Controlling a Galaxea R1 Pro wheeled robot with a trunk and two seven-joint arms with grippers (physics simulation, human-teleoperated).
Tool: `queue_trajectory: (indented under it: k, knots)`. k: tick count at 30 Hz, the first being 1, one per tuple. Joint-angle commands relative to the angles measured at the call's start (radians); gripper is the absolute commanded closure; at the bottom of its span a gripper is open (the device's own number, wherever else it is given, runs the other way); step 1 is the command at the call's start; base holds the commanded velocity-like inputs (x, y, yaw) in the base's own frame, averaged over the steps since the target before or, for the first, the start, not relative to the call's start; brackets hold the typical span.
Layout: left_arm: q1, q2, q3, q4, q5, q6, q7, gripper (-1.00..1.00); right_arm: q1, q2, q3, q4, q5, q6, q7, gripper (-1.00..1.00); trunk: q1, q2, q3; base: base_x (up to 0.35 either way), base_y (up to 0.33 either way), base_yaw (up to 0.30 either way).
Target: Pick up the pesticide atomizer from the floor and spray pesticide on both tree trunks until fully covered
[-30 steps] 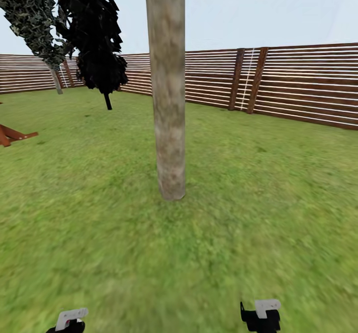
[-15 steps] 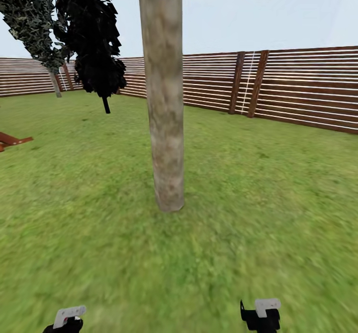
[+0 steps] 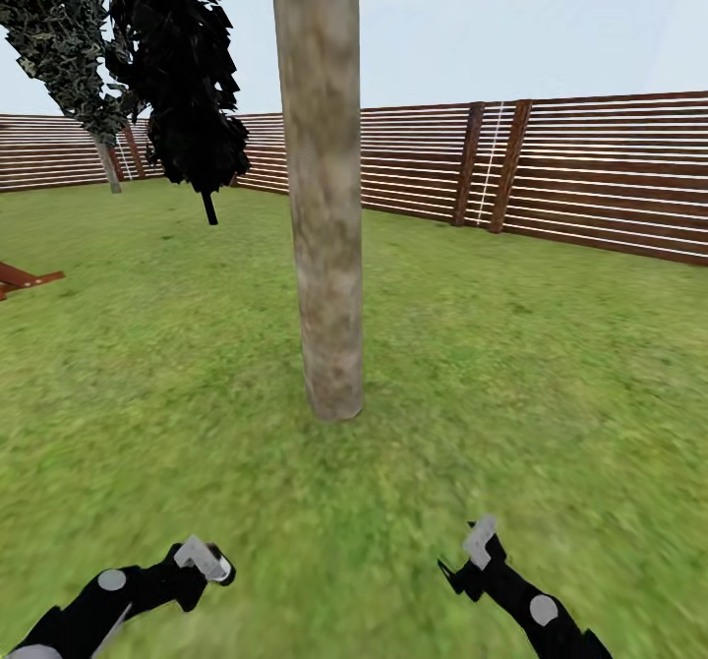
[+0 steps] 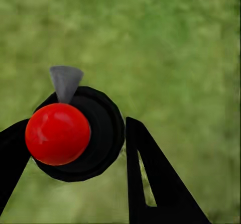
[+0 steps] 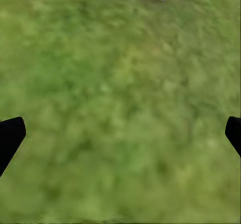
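Left end effector point(image 4: 75, 148) grips the pesticide atomizer point(image 4: 75, 133); right end effector point(image 5: 120, 133) spread empty; next, aim spray at tree trunk point(image 3: 323, 197)

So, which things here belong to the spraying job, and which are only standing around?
For the job: tree trunk; atomizer held in the left gripper; right gripper.
Standing around: dark cypress-like trees; fence; brown wooden object.

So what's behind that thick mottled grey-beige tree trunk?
Behind the thick grey-beige trunk runs green lawn, then the brown slatted wooden fence. The trunk itself covers one strip of that fence.
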State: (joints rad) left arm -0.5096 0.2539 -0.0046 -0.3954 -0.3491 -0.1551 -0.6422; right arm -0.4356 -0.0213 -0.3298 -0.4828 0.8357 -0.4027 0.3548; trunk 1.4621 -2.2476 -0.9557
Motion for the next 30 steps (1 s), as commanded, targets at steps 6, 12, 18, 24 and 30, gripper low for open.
queue_trajectory:
  k: [6, 12, 18, 24, 30]
  knots:
    - [-0.057, -0.004, -0.001, -0.066, -0.242, 0.037, -0.334, 1.00, -0.093, 0.006, -0.008, -0.012, 0.112, 0.031, 0.347, -1.00, 0.000, 0.000, -0.001, 0.000, 0.000, 0.000]
    - [-0.070, -0.010, -0.007, -0.074, -0.286, 0.092, -0.403, 1.00, -0.119, 0.044, -0.006, -0.011, 0.123, 0.048, 0.415, -1.00, 0.000, 0.000, -0.001, 0.000, 0.000, 0.000]
    - [-0.070, -0.018, -0.037, -0.096, -0.319, 0.098, -0.416, 1.00, -0.120, 0.100, -0.006, -0.011, 0.199, 0.049, 0.418, -1.00, 0.000, 0.000, -0.001, 0.000, 0.000, 0.000]
    - [-0.070, -0.060, -0.070, -0.097, -0.334, 0.098, -0.414, 1.00, -0.120, 0.127, -0.006, -0.011, 0.240, 0.047, 0.424, 1.00, 0.000, 0.000, -0.001, 0.000, 0.000, 0.000]
    - [-0.070, -0.111, -0.127, -0.097, -0.336, 0.100, -0.408, 1.00, -0.121, 0.171, 0.118, -0.028, 0.241, 0.048, 0.424, 1.00, 0.000, 0.000, -0.001, 0.000, 0.000, 0.000]
